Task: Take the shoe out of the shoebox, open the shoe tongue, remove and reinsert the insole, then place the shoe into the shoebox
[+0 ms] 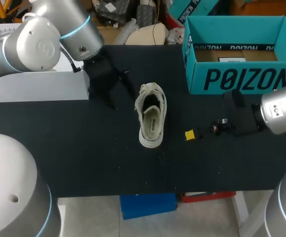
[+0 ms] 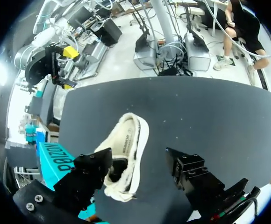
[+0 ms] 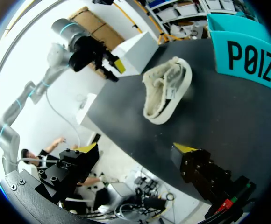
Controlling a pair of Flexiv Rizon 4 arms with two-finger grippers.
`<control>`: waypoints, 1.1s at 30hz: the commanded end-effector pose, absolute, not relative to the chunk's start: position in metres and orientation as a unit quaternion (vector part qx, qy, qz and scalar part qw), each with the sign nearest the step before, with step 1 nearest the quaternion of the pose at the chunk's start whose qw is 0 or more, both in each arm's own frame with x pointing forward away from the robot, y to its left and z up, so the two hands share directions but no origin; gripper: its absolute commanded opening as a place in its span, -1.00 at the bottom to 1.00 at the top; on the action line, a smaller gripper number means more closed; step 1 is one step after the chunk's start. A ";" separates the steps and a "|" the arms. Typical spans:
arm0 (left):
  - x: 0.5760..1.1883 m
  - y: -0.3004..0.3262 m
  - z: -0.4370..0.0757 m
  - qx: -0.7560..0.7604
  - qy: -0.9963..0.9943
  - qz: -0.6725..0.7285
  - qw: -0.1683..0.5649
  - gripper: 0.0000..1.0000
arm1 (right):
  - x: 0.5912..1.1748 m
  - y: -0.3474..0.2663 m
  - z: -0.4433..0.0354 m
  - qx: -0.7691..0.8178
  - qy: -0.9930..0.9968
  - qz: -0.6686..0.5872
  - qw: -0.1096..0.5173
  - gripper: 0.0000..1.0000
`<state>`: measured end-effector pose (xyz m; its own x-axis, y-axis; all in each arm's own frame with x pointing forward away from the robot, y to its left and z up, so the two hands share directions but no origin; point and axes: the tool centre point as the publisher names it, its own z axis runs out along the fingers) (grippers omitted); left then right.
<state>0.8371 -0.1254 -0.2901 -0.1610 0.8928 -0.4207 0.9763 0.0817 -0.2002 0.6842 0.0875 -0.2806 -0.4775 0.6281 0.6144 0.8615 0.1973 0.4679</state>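
Black table (image 1: 84, 158): the broad dark surface is bare along its near edge and between the two arms, with open room on all sides of the item at its middle. Cream low-top shoe (image 1: 150, 116): out of the box, standing on its sole at mid-table, lying lengthwise between the far and near edges, well clear of both; a pale insole (image 1: 153, 124) shows inside its opening. Teal cardboard shoebox (image 1: 236, 59): lid off, opening upward, at the far right corner of the table, apart from the shoe with a bare strip between them. White rectangular box (image 1: 34, 86): at the far left edge, under the left arm. Left gripper (image 2: 138, 156): hangs above the table just beside the shoe on its left, fingers (image 2: 187, 168) spread wide, nothing between them gripped; in its own wrist view the shoe lies ahead, near one finger, and the head view shows a gap between them. Right gripper (image 3: 135, 148): low over the table to the right of the shoe, in front of the shoebox, yellow-tipped fingers (image 3: 184, 148) parted wide, holding nothing and touching nothing, the shoe ahead of it across bare table.
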 end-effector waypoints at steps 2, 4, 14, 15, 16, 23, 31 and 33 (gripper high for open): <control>0.834 -0.121 -0.289 0.655 0.723 -0.203 0.086 1.00 | 0.685 0.089 -0.281 -0.491 -0.760 -0.400 0.145 1.00; 0.834 -0.121 -0.289 0.655 0.723 -0.203 0.086 1.00 | 0.685 0.089 -0.281 -0.491 -0.760 -0.400 0.145 1.00; 0.834 -0.121 -0.289 0.655 0.723 -0.203 0.086 1.00 | 0.685 0.089 -0.281 -0.491 -0.760 -0.400 0.145 1.00; 0.834 -0.121 -0.289 0.655 0.723 -0.203 0.086 1.00 | 0.685 0.089 -0.281 -0.491 -0.760 -0.400 0.145 1.00; 0.834 -0.121 -0.289 0.655 0.723 -0.203 0.086 1.00 | 0.685 0.089 -0.281 -0.491 -0.760 -0.400 0.145 1.00; 0.834 -0.121 -0.289 0.655 0.723 -0.203 0.086 1.00 | 0.685 0.089 -0.281 -0.491 -0.760 -0.400 0.145 1.00; 0.834 -0.121 -0.289 0.655 0.723 -0.203 0.086 1.00 | 0.685 0.089 -0.281 -0.491 -0.760 -0.400 0.145 1.00; 0.834 -0.121 -0.289 0.655 0.723 -0.203 0.086 1.00 | 0.685 0.089 -0.281 -0.491 -0.760 -0.400 0.145 1.00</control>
